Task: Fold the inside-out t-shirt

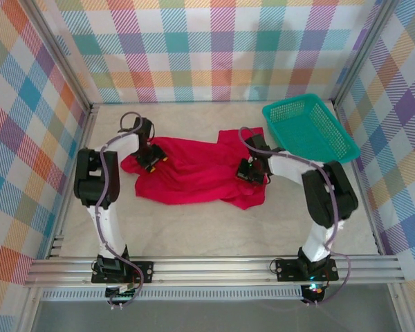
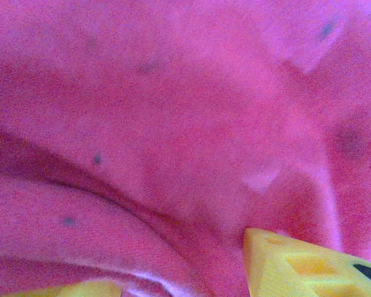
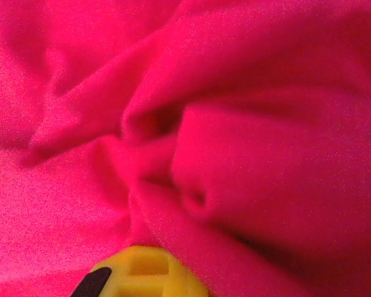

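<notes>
Yellow plastic fingers (image 3: 142, 272) of your right hand (image 1: 251, 171) sit closest to the lens, clenched. Folds of the bright red cloth t-shirt (image 1: 194, 173) pucker in toward them, so I judge a pinch of fabric is caught there. Your left hand (image 1: 151, 158) presses into the shirt's left end; its fingers (image 2: 297, 266) stand apart with cloth bulging between, and I cannot tell whether they grip or are released. The shirt lies rumpled mid-desk, between the two hands, near the teal mesh plastic basket (image 1: 310, 128).

Watch the risks. If you lift with one hand holding and the other empty, the cloth will swing and bunch. A pinch through two layers would drag the underside along, and a wide sweep right could knock the basket.

The pale, marbled desk (image 1: 194, 228) looks smooth — cloth may slide rather than crease. Plaid walls (image 1: 214, 48) in many colours close three sides.
</notes>
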